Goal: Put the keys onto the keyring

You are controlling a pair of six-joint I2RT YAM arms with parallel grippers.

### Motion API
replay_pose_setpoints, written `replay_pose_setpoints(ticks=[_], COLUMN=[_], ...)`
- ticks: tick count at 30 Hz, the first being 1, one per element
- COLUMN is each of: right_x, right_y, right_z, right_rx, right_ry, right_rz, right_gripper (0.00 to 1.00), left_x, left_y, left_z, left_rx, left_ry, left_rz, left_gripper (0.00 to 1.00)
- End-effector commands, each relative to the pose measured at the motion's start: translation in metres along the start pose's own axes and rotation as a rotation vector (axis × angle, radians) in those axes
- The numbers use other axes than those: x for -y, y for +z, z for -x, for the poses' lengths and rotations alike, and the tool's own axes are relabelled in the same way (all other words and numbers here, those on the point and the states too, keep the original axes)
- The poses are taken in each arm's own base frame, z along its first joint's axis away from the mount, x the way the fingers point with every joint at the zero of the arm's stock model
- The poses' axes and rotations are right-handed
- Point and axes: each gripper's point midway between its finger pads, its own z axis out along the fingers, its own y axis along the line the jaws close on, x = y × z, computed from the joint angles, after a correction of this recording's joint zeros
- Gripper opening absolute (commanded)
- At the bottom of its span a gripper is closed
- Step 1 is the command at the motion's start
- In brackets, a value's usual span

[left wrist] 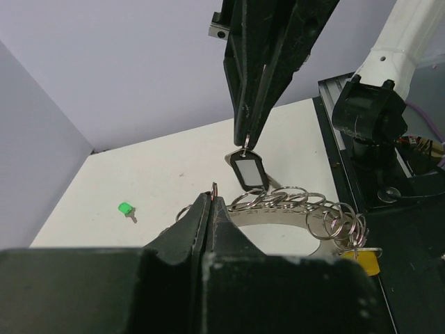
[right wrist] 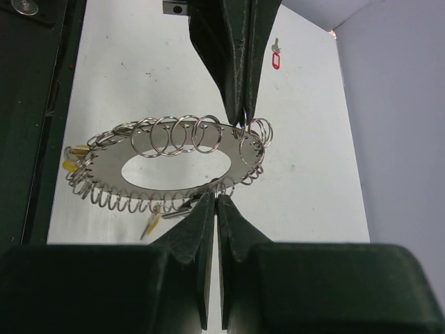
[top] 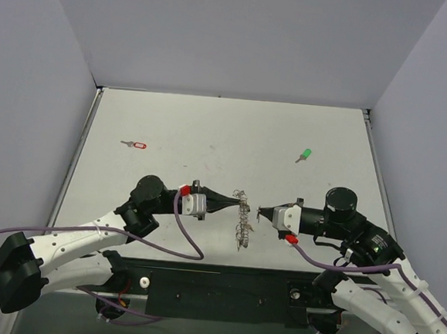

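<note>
**Two closed grippers meeting at the keyring above the near edge of the table**

The white table [top: 211,127] carries everything and is walled by pale panels on three sides. The left arm [top: 70,240] and right arm [top: 372,247] reach inward from the near corners, and their tips almost meet over the middle of the near edge.

The left gripper [top: 233,206] has its jaws pressed together. They pinch one of the small split rings on the rim of the keyring [right wrist: 104,172], which hangs clear of the surface between the two grippers. The keyring is a flat silvery disc with an oval hole, and its rim is strung all round with wire loops. A yellow-headed key [left wrist: 363,263] dangles from the side of the rim furthest from the left gripper.

The right gripper [top: 260,212] is likewise closed. Seen from the left wrist, its tips clamp the small loop of a dark-headed key [left wrist: 249,172], which hangs just above the keyring's rim. Whether the key touches the rim cannot be told.

Two keys lie loose on the surface, well apart from the grippers. A red-headed key [top: 138,145] lies towards the far-left corner, and a green-headed key [top: 306,153] lies towards the far-right corner.
</note>
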Motion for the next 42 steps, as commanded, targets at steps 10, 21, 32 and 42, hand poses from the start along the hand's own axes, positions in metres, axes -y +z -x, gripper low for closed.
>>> replay_pose_setpoints(ticks=[10,21,32,42], right_x=[0.014,0.007,0.011,0.007], right_y=[0.003,0.008,0.013,0.017], right_z=[0.020,0.024,0.033,0.036], right_rx=[0.080,0.118,0.170,0.195], right_ry=[0.042,0.114,0.159,0.184], right_rz=[-0.081,-0.061,-0.066,-0.045], right_gripper=[0.00,0.00,0.00,0.00], left_x=[0.008,0.014,0.014,0.010], left_y=[-0.001,0.001,0.000,0.000], left_z=[0.023,0.027,0.041,0.045], left_rx=[0.069,0.105,0.190,0.224], left_ry=[0.134,0.099,0.043,0.008], left_rz=[-0.039,-0.064,-0.042,-0.010], left_gripper=[0.00,0.00,0.00,0.00])
